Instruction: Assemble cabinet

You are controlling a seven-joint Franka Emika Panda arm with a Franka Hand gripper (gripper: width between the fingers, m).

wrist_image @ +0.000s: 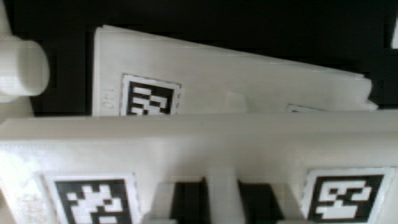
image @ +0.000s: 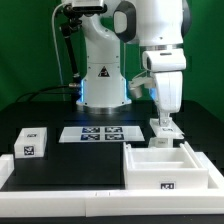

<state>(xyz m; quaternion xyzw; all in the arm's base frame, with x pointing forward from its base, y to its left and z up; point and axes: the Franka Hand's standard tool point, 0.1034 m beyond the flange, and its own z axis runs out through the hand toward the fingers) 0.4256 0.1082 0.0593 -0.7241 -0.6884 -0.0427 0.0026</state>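
Observation:
The cabinet body [image: 165, 166], a large open white box with a tag on its front, stands at the front on the exterior view's right. My gripper [image: 163, 124] points straight down just behind it and is shut on a small white tagged panel [image: 163, 136], which is held a little above the table. In the wrist view this panel [wrist_image: 214, 145] fills the near part, with a tag at each end, and my gripper [wrist_image: 217, 203] is at its middle. A second white tagged piece [wrist_image: 231, 80] lies beyond it. A small white drawer block [image: 30, 143] sits at the exterior view's left.
The marker board [image: 100, 133] lies flat in the middle of the black table, in front of the robot base [image: 103, 85]. A white border [image: 60, 192] runs along the table's front. A white rounded shape [wrist_image: 15, 65] shows at the wrist view's edge.

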